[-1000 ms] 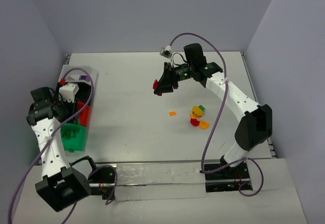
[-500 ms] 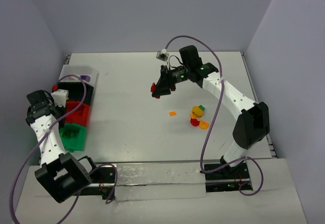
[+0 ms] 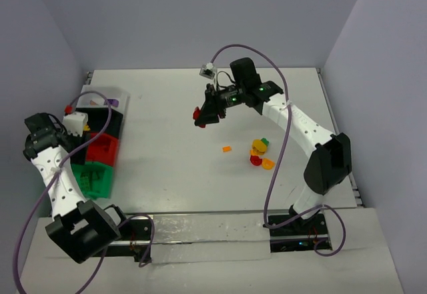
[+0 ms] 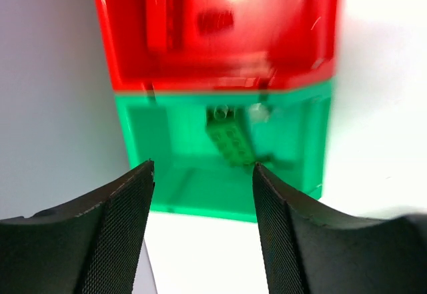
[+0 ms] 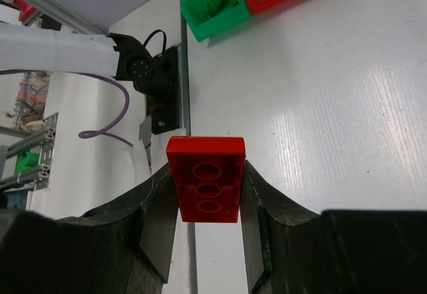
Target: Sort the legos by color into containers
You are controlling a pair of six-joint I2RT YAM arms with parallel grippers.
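Nearest you on the left, the green bin point(image 3: 93, 179) starts the row of containers, and a green lego point(image 4: 230, 137) lies inside it. The red bin point(image 3: 103, 149) touches it from behind. Next come the black bin point(image 3: 117, 124) and, farthest, the clear bin point(image 3: 90, 96) with a purple piece point(image 3: 112, 101) in it.

Your left tool point(image 4: 203, 171) hangs by the left side of that row. Its jaws are apart with nothing between them, and the green bin shows through the gap.

On the right half of the desk point(image 3: 173, 181), loose legos point(image 3: 260, 153) lie in a small cluster of yellow, green, red and orange. One orange piece point(image 3: 227, 149) sits a little apart to their left.

Beyond them, your right tool point(image 5: 205, 174) is held clear of the desk near its middle. It is clamped on a red lego point(image 5: 205, 194), a flat piece gripped by its long sides, with three round hollows facing the wrist camera.
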